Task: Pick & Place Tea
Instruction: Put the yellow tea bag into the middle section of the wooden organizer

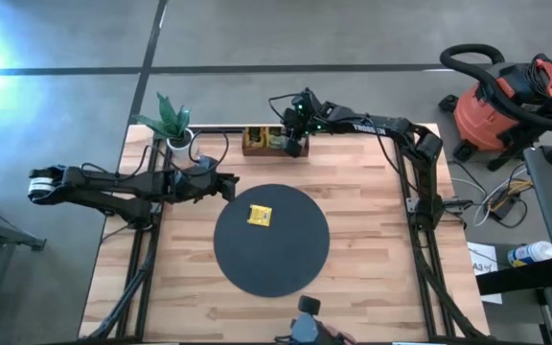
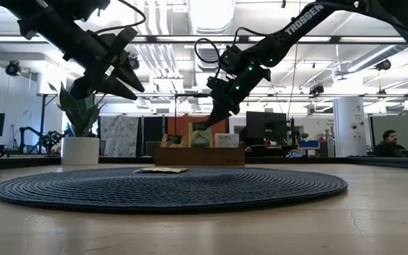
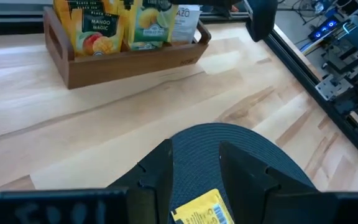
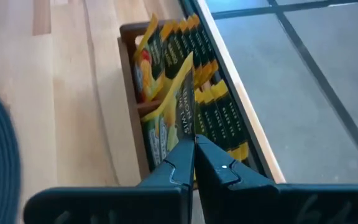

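Observation:
A yellow tea packet (image 1: pixel 260 217) lies flat on the black round mat (image 1: pixel 271 251), also seen in the left wrist view (image 3: pixel 204 211). My left gripper (image 1: pixel 228 185) hangs open above the mat's left far edge, with nothing between its fingers. More tea packets stand on edge in the brown wooden tray (image 1: pixel 257 142) at the table's far edge. My right gripper (image 1: pixel 295 144) is over the tray's right end, shut on a yellow tea packet (image 4: pixel 186 93). My right gripper pinches the yellow packet by one edge (image 4: pixel 189 121) between its two fingertips. The fingers slant down from the table's right side. The packet sticks out past the fingertips, on edge, over the packets standing in the tray (image 4: pixel 129 74); whether it is clear of them, I cannot tell.
A potted plant (image 1: pixel 172 120) in a white pot stands at the table's far left corner, close behind my left arm. A red shop vacuum (image 1: pixel 506 105) is on the floor beyond the table's right side. Bare wood lies around the mat.

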You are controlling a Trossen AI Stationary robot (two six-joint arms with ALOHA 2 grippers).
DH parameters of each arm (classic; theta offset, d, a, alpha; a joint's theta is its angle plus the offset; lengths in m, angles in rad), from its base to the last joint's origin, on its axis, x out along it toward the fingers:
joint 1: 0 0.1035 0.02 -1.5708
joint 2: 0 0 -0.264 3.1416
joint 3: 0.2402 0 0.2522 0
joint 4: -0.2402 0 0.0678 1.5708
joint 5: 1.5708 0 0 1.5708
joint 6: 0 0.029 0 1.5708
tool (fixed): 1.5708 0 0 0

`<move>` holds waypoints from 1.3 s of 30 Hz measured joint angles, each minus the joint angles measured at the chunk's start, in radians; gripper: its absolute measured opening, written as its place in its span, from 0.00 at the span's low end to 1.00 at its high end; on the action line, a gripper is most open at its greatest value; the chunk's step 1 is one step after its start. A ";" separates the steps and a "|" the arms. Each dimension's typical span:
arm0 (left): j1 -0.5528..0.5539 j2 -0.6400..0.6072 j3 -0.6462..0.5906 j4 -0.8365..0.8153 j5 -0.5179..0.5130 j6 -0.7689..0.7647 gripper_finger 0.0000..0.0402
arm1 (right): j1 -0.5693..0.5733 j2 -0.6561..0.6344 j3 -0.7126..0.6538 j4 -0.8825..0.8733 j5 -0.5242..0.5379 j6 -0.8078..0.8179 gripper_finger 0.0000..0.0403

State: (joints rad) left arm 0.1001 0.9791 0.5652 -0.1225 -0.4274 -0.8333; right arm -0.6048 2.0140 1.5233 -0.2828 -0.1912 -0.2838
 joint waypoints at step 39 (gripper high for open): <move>-0.064 0.000 -0.096 0.003 0.159 -0.185 0.31 | 0.015 0.000 -0.115 0.044 0.037 0.199 0.15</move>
State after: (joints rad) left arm 0.0357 0.9794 0.4690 -0.1193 -0.2682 -1.0184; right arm -0.5900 2.0136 1.4086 -0.2388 -0.1539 -0.0847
